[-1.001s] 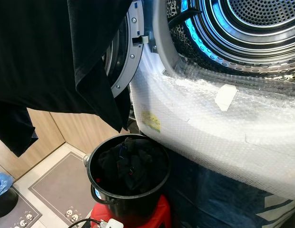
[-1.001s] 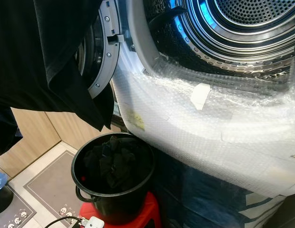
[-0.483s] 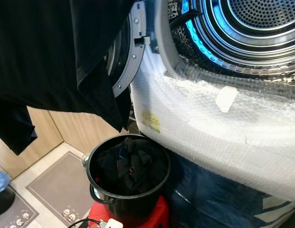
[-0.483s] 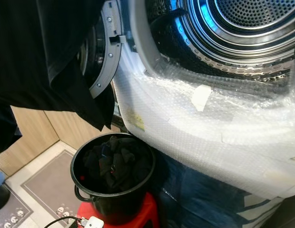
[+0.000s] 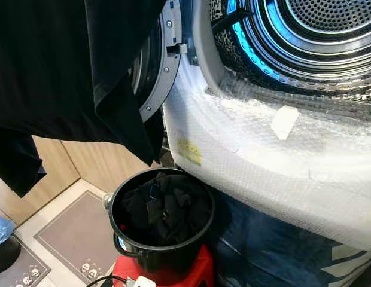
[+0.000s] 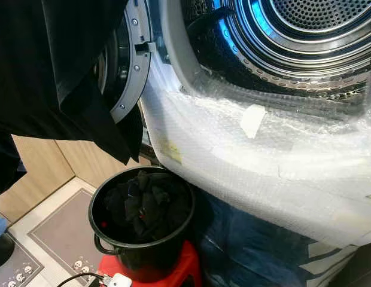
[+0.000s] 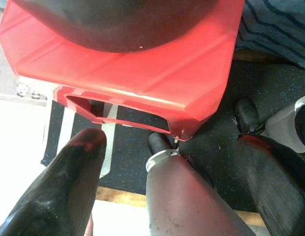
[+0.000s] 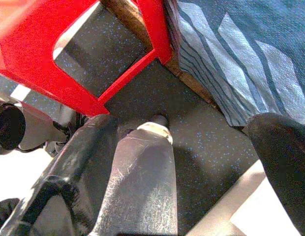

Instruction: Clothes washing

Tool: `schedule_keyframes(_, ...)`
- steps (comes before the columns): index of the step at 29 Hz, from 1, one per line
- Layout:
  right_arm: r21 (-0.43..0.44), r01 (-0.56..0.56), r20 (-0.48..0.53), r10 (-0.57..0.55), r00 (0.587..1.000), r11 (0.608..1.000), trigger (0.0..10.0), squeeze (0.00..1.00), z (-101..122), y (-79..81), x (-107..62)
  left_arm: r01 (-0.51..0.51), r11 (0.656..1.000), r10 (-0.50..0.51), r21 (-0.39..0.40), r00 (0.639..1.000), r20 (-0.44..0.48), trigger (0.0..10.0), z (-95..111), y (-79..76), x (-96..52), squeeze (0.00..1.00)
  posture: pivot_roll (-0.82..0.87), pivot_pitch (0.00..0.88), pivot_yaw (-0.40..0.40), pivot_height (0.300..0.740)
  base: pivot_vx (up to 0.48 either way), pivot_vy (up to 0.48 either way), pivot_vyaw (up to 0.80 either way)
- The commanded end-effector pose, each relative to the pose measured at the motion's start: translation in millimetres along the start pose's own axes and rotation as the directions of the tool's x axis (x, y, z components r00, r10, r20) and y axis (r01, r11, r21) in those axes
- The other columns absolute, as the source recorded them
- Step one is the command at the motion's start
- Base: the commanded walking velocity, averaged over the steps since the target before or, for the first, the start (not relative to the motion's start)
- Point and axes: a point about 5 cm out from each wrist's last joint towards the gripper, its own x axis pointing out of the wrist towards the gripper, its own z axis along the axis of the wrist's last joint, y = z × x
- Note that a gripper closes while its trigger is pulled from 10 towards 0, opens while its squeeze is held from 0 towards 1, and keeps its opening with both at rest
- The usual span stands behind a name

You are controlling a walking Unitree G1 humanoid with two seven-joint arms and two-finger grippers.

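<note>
Grippers low by the floor, both idle. Left gripper (image 7: 172, 157) fingers spread apart, nothing between, hanging over dark speckled floor just beside red stool (image 7: 142, 73). Right gripper (image 8: 192, 147) fingers also apart, empty, near a red stool leg (image 8: 155, 29) and blue striped fabric (image 8: 241, 54).

Black bucket (image 5: 161, 254) on the red stool, packed with dark clothes (image 5: 164, 206), standing below and left of the washer opening. White part of left arm with cable (image 5: 140, 281) in front of stool. Grey mat (image 5: 72, 239) with small skull-like prints on the floor, left of bucket.

Black garment (image 5: 66, 78) hanging across upper left, covering part of open washer door (image 5: 158, 72). Washer front wrapped in bubble wrap (image 5: 275, 161); yellowish label (image 5: 189, 151) under the wrap, text unreadable; white tape patch (image 5: 284, 122) higher up. Perforated steel drum (image 5: 317, 36) beyond, blue-lit, open. Wood-tone panel (image 5: 54, 173) behind on left.
</note>
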Motion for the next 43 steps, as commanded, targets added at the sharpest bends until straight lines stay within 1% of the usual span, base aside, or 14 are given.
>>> schedule_keyframes(1, 0.01, -0.009, -0.01, 0.009, 1.0, 1.0, 10.0, 1.0, -2.3, 3.0, 0.0, -0.002, 1.0, 0.002, 0.005, 1.0, -0.009, 10.0, -1.6, 1.6, -0.4, 1.0, -0.06, 0.0, 0.06, 0.74, 0.0, 0.0, 0.0)
schedule_keyframes(5, 0.009, -0.009, -0.01, 0.009, 1.0, 1.0, 10.0, 1.0, -2.5, 3.1, 0.0, -0.003, 1.0, 0.003, 0.009, 1.0, -0.009, 10.0, -1.6, 1.6, -0.3, 1.0, -0.06, 0.0, 0.059, 0.74, 0.0, 0.0, 0.0)
schedule_keyframes(6, 0.008, -0.009, -0.01, 0.009, 1.0, 1.0, 10.0, 1.0, -2.4, 3.2, 0.0, -0.004, 1.0, 0.004, 0.01, 1.0, -0.011, 10.0, -1.6, 1.8, -0.3, 0.91, -0.06, 0.0, 0.059, 0.74, 0.0, 0.0, 0.0)
schedule_keyframes(7, 0.007, -0.009, -0.009, 0.009, 1.0, 1.0, 10.0, 1.0, -2.3, 3.3, 0.1, -0.006, 1.0, 0.006, 0.012, 1.0, -0.012, 10.0, -1.7, 2.0, -0.3, 0.91, -0.06, 0.0, 0.059, 0.74, 0.0, 0.0, 0.0)
schedule_keyframes(8, 0.006, -0.009, -0.009, 0.009, 1.0, 1.0, 10.0, 0.4, -2.0, 3.3, 0.1, -0.007, 1.0, 0.007, 0.011, 1.0, -0.013, 10.0, -1.7, 2.1, -0.3, 0.0, -0.06, 0.0, 0.059, 0.74, 0.0, 0.0, 0.0)
schedule_keyframes(9, 0.006, -0.009, -0.008, 0.009, 1.0, 1.0, 10.0, 0.0, -1.7, 3.4, 0.2, -0.007, 1.0, 0.007, 0.011, 1.0, -0.013, 10.0, -1.7, 2.1, -0.3, 0.0, -0.06, 0.0, 0.059, 0.74, 0.0, 0.0, 0.0)
schedule_keyframes(23, 0.011, -0.013, -0.001, 0.013, 1.0, 1.0, 10.0, 0.0, 1.2, 3.8, 0.8, -0.012, 1.0, 0.012, 0.011, 1.0, -0.009, 10.0, -1.0, 2.7, -0.3, 0.0, -0.06, 0.0, 0.059, 0.74, 0.0, 0.0, 0.0)
schedule_keyframes(25, 0.012, -0.014, 0.0, 0.014, 1.0, 1.0, 10.0, 0.0, 1.5, 3.7, 0.8, -0.051, 0.999, 0.05, 0.012, 0.999, 0.019, 10.0, 4.2, 7.8, -0.1, 0.0, -0.05, 0.0, 0.056, 0.74, 0.0, 0.0, 0.0)
schedule_keyframes(27, 0.013, -0.014, 0.001, 0.014, 1.0, 1.0, 10.0, 0.0, 1.7, 3.6, 0.8, -0.08, 0.997, 0.08, -0.008, 0.996, 0.024, 10.0, 5.8, 12.1, -0.3, 0.0, -0.05, 0.0, 0.056, 0.74, 0.0, 0.0, 0.0)
schedule_keyframes(28, 0.014, -0.015, 0.001, 0.015, 1.0, 1.0, 10.0, 0.0, 1.8, 3.4, 0.8, -0.126, 0.99, 0.128, -0.061, 0.991, 0.025, 10.0, 7.6, 21.8, -1.1, 0.0, -0.05, 0.0, 0.053, 0.74, 0.0, 0.0, 0.0)
schedule_keyframes(29, 0.012, -0.016, 0.001, 0.016, 1.0, 1.0, 10.0, 0.0, 2.1, 3.4, 0.8, -0.146, 0.987, 0.148, -0.071, 0.988, 0.03, 10.0, 8.4, 27.3, -1.9, 0.0, -0.05, 0.0, 0.053, 0.74, 0.0, 0.0, 0.0)
schedule_keyframes(31, 0.012, -0.016, 0.001, 0.016, 1.0, 1.0, 10.0, 0.0, 2.1, 3.4, 0.9, -0.149, 0.987, 0.151, -0.068, 0.988, 0.031, 10.0, 8.6, 28.3, -2.1, 0.0, -0.05, 0.0, 0.053, 0.74, 0.0, 0.0, 0.0)
schedule_keyframes(36, 0.003, -0.019, -0.002, 0.019, 1.0, 1.0, 10.0, 0.0, 1.3, 3.2, 0.6, -0.19, 0.974, 0.196, -0.121, 0.98, 0.038, 10.0, 4.7, 37.5, -4.9, 0.0, -0.04, 0.0, 0.051, 0.74, 0.0, 0.0, 0.0)
schedule_keyframes(43, 0.008, -0.017, -0.006, 0.017, 1.0, 1.0, 10.0, 0.0, -0.6, 2.6, 0.2, -0.276, 0.932, 0.3, -0.234, 0.951, 0.07, 10.0, -2.7, 48.6, -10.7, 0.0, -0.04, 0.0, 0.051, 0.74, 0.0, 0.0, 0.0)
